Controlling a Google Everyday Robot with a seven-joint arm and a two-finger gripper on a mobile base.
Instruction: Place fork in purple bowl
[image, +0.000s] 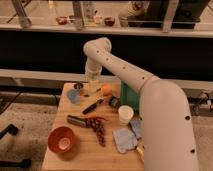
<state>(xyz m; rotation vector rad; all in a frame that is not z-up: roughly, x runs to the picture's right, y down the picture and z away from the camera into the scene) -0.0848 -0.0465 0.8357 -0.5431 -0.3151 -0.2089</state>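
Over table (82, 150) far edge: gripper (92, 81), fingers apart, empty, high above what appears to be the fork (92, 93). Step: approach for pickup. Next: lower, pinch thin handle squarely. Purple bowl not visible, likely behind arm (150, 100).

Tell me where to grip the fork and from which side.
Probably best to grip the fork across its thin handle near the middle, coming straight down: it lies flat on the table, so only its top is free. The open pincer hangs well above it.
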